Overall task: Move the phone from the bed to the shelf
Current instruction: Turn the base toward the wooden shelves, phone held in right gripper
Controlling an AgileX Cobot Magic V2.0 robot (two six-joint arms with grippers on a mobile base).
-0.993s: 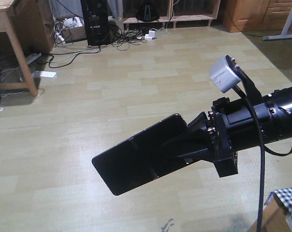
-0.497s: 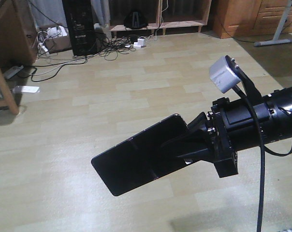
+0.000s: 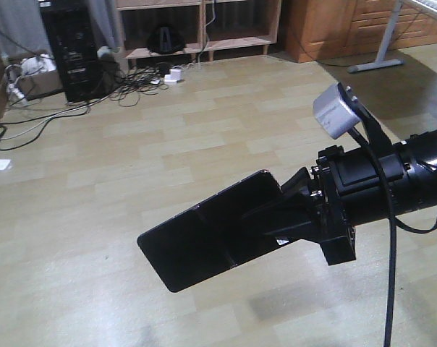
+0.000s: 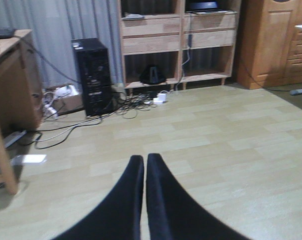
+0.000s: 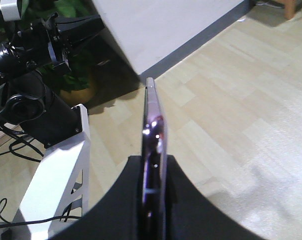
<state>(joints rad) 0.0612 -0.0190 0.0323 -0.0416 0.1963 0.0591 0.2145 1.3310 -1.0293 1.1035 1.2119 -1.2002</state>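
Observation:
My right gripper (image 3: 270, 225) is shut on the phone (image 3: 204, 242), a slim black slab held out over the floor, pointing lower left. The right wrist view shows the phone (image 5: 152, 125) edge-on, its pinkish rim clamped between the two black fingers of the right gripper (image 5: 153, 161). My left gripper (image 4: 144, 160) is shut with nothing in it, and it points across the floor. The shelf (image 4: 152, 42) of pale wood stands against the far wall, and the front view shows its low planks (image 3: 193, 50). The bed is out of view.
A black computer tower (image 4: 93, 75) stands left of the shelf, with tangled cables (image 3: 124, 90) on the floor. A brown wooden table (image 4: 13, 90) is at the left and an orange-brown cabinet (image 4: 271, 45) at the right. A white frame (image 5: 56, 180) stands beside the right wrist.
The background has slid left and down in the front view, and the shelf sits more central. The gingham corner at lower right has left the frame. The phone stays held the same way.

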